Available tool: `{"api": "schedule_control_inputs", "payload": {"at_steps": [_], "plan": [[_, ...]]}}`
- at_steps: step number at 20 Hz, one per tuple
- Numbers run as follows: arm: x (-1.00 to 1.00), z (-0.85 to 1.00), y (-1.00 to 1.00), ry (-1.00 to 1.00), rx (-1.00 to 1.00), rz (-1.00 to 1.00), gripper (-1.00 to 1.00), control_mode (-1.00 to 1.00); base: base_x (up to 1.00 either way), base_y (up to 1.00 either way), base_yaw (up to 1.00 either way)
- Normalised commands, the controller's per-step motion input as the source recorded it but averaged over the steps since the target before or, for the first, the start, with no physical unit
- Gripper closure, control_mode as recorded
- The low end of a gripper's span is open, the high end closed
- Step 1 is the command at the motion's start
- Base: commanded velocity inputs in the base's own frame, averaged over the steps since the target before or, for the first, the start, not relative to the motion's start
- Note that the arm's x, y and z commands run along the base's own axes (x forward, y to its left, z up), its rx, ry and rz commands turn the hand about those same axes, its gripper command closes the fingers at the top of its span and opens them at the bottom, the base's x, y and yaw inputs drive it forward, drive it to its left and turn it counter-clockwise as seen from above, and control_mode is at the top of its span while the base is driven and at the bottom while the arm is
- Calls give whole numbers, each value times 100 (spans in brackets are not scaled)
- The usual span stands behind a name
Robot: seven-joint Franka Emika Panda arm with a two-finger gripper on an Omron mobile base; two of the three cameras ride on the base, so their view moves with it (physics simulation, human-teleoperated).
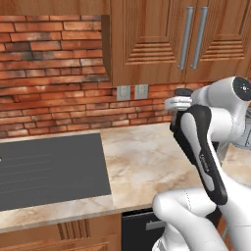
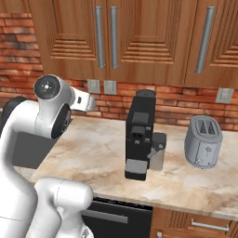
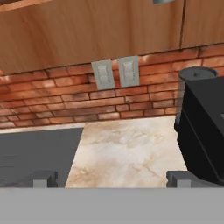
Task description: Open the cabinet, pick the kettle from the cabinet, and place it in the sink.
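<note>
Cabinet (image 2: 107,37) doors shut, kettle presumably inside; gripper (image 3: 111,178) jaws wide, empty, low over counter (image 3: 127,148), beside the coffee machine

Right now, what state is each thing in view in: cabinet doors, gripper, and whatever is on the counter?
cabinet: both doors shut, handles untouched.
gripper: open, empty, facing the brick wall above the counter.
coffee machine: upright on the counter, under the cabinet.
toaster: upright, slots empty.
sink's drainboard: nothing on it.
</note>
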Motion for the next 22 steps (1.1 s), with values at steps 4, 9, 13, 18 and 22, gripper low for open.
{"api": "schedule_control_inputs", "payload": {"at_steps": [4, 9, 13, 18, 22], "plan": [[-9, 32, -14, -5, 9, -1, -100, -100, 0, 0, 0], [-5, 31, -14, -2, 6, 0, -100, -100, 0, 0, 0], [0, 29, -5, 0, 0, 0, -100, -100, 0, 0, 0], [0, 31, -5, 5, 0, 0, -100, -100, 0, 0, 0], [0, 30, -5, 10, 0, 0, -100, -100, 0, 0, 0]]}}
